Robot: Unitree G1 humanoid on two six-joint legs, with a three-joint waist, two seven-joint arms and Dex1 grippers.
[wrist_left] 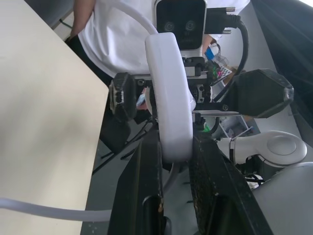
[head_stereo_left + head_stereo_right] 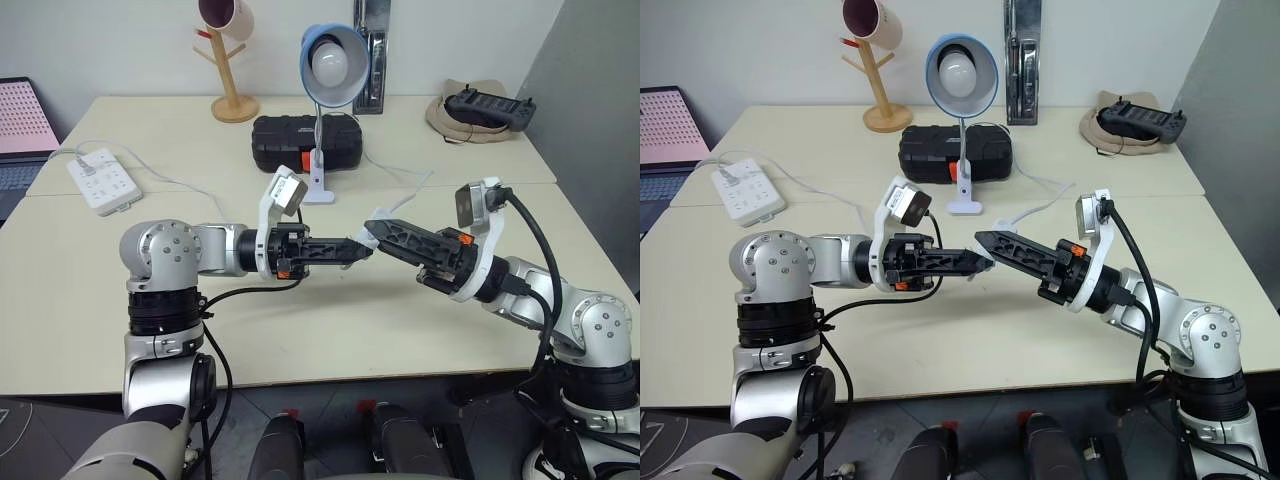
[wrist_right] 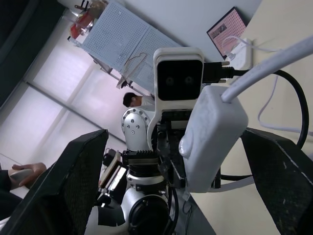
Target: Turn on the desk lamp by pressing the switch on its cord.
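Left hand (image 1: 171,196) clamped on switch (image 1: 168,93), held above counter (image 2: 400,330) mid-front. Right hand (image 3: 181,161) spread wide, fingers flanking switch, not touching. Cord (image 2: 410,188) trailing back toward desk lamp (image 2: 333,60), clipped upright before black case (image 2: 280,140), bulb unlit.
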